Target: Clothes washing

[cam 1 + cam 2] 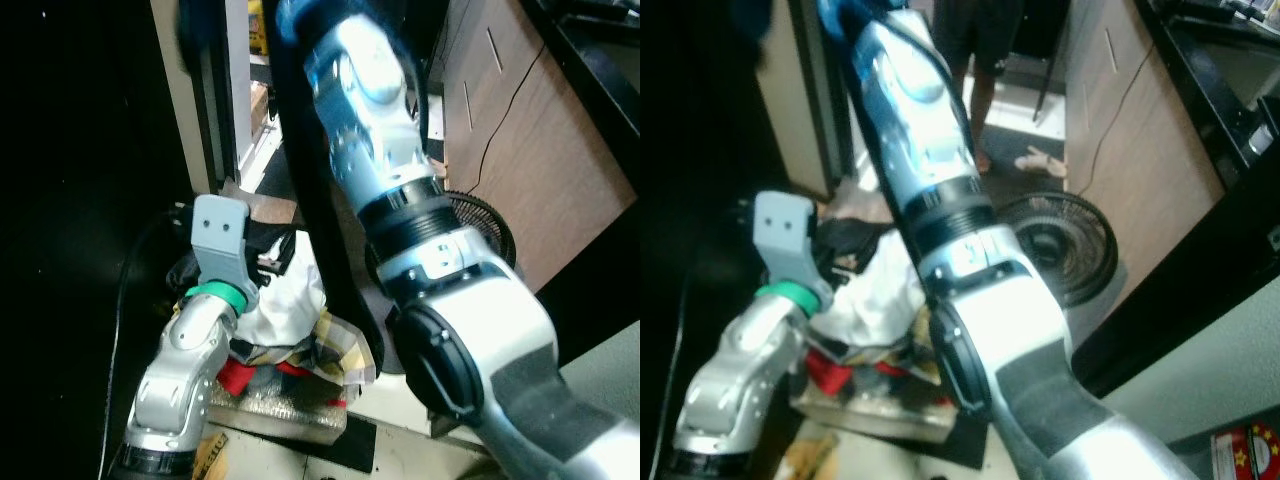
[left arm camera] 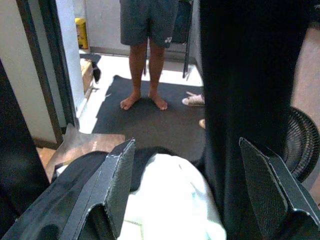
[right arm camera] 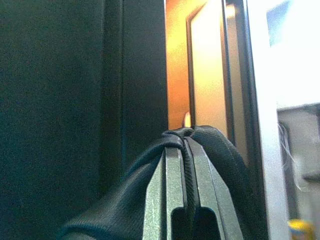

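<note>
My right gripper [image 3: 185, 142] is raised high and shut on a black garment [image 3: 125, 195], whose fabric is pinched between the two fingers. The garment hangs down as a long dark strip [image 1: 325, 200] to the clothes pile below. That pile holds a white garment [image 1: 285, 295], a plaid piece [image 1: 340, 350] and something red [image 1: 235, 375]. My left gripper [image 2: 186, 147] hovers open just above the white garment [image 2: 170, 200], with nothing between its fingers [image 2: 117, 175]. The hanging black fabric [image 2: 250, 75] passes beside it.
The clothes lie on a silvery box [image 1: 280, 412] on the floor. A black floor fan [image 1: 1060, 245] stands to the right by a wooden cabinet [image 1: 540, 150]. A person's bare legs [image 2: 145, 55] stand on a dark mat beyond the pile, with sandals [image 2: 192, 100] nearby.
</note>
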Controlling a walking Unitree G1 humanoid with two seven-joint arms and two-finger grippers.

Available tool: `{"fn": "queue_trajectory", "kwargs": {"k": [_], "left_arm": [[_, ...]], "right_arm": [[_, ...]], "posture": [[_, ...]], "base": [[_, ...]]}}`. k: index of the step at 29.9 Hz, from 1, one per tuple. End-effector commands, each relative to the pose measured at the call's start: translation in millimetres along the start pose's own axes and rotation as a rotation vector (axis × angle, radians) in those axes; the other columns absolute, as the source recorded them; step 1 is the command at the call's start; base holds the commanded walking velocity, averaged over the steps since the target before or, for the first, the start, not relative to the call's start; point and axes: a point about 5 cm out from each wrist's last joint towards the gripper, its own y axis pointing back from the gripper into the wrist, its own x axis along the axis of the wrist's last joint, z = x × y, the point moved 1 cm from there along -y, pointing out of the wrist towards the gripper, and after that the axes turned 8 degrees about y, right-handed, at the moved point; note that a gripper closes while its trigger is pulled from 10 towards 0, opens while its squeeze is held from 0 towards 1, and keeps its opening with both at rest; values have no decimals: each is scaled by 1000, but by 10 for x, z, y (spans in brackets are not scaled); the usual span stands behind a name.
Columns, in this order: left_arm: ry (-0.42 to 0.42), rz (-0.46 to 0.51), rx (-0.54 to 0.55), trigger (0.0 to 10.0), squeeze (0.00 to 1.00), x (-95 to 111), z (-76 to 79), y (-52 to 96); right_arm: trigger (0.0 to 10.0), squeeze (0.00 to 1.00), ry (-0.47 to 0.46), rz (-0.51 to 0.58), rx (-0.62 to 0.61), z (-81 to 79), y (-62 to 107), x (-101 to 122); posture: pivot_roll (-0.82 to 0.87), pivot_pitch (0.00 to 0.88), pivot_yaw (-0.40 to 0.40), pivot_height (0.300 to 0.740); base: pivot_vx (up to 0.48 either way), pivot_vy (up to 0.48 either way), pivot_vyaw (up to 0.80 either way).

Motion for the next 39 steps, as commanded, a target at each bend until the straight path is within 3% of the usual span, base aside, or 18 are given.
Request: {"fn": "queue_trajectory", "kwargs": {"k": [1,2,4,5,6,7,9,10,12,17,26,30,31,33,34,39], "left_arm": [[-2,-7,2,10000,0,-30,25,30],[-2,-7,2,10000,0,-30,25,30],[-5,-11,15,10000,0,-39,-1,55],[-5,-11,15,10000,0,-39,-1,55],[-10,-24,24,10000,0,-65,-23,87],[-10,-24,24,10000,0,-65,-23,87],[-10,-32,27,10000,0,-80,-36,102],[-10,-32,27,10000,0,-80,-36,102],[-11,-38,27,10000,0,-93,-45,106],[-12,-42,22,10000,0,-96,-37,99],[-17,-46,10,10000,0,-95,-35,93],[-19,-49,12,10000,0,-96,-42,103],[-19,-50,13,10000,0,-98,-45,105],[-19,-50,13,10000,0,-98,-45,105],[-19,-53,12,10000,0,-103,-45,107],[-15,-59,2,10000,0,-110,-20,85]], "right_arm": [[10000,0,-16,16,77,-229,20,-55],[10000,0,-16,16,77,-229,20,-55],[10000,0,-9,-198,173,-493,482,-679],[10000,0,-9,-198,173,-493,482,-679],[10000,0,-31,-317,239,-680,892,-1023],[10000,0,-31,-317,239,-680,892,-1023],[10000,0,-64,-370,275,-783,1148,-1168],[10000,0,-64,-370,275,-783,1148,-1168],[10000,0,-81,-401,289,-842,1309,-1246],[10000,0,-98,-431,282,-859,1425,-1308],[10000,0,-66,-494,271,-741,1744,-1428],[10000,0,-54,-562,234,-607,1973,-1514],[10000,878,-53,-581,208,-545,2025,-1535],[10000,878,-53,-581,208,-545,2025,-1535],[10000,1000,-56,-595,180,-479,2057,-1546],[10000,1000,-41,-599,127,-316,2046,-1530]], "posture": [[108,135,-55,740],[108,135,-55,740],[109,151,-55,740],[109,151,-55,740],[110,154,-53,740],[110,154,-53,740],[107,159,-49,740],[107,159,-49,740],[105,159,-44,740],[104,156,-34,740],[108,154,-27,740],[105,158,-26,740],[99,161,-22,740],[99,161,-22,740],[96,162,-20,740],[90,164,-15,740]], "base": [[0,0,0],[0,0,0],[0,0,0],[0,0,0],[0,0,0],[0,0,0],[0,0,0],[0,0,0],[0,0,0],[0,0,0],[0,0,0],[0,0,0],[0,0,0],[0,0,0],[0,0,0],[0,0,0]]}}
